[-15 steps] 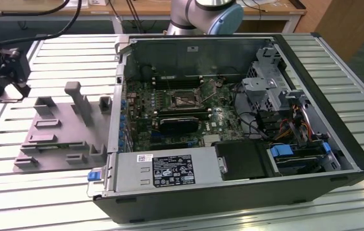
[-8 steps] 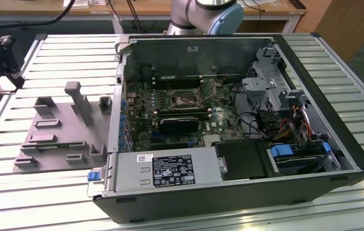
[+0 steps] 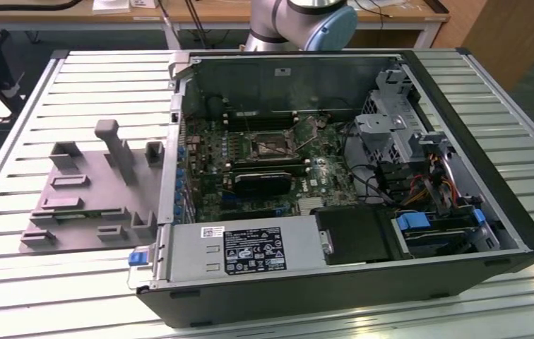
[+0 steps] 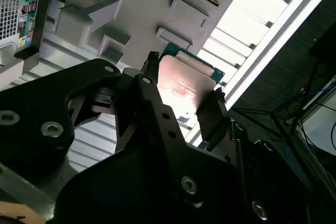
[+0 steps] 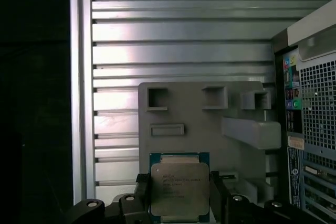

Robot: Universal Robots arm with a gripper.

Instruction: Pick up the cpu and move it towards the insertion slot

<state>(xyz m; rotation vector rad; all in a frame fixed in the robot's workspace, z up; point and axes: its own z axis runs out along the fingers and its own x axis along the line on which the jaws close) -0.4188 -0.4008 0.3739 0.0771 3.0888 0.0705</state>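
Item one, my gripper [image 5: 179, 199]: two black fingers [image 5: 142, 198] closed on the cpu [image 5: 179, 190], one bearing on each of two opposite edges. This leaves the lid and underside free, which I judge suits a chip meant to go flat into a socket. Item two, the cpu: a flat square with a silver lid and a green board rim showing along one edge. In the second wrist view the lid faces back toward my wrist and sits level between the fingers. It hangs over one edge of the grey fixture plate [image 5: 189, 108] and looks large against the plate's pockets, so I judge it raised clear of the plate, not seated in it. Item three, the fixture plate: it lies on the slatted bench [image 3: 107, 78], just beside the open computer case [image 3: 342, 300] on the exterior view's left. It carries raised blocks and square pockets, probably nests that present parts at known places. Item four, the insertion slot [image 3: 269, 145]: a silver-framed square with a dark centre on the motherboard, between the long memory slots [image 3: 259, 113] and a black finned block [image 3: 259, 182]. The case lies on its side with the panel off, so the slot faces upward. Item five, position: the cpu is outside the case, beside its perforated rear panel [image 5: 315, 103], well apart from the slot.
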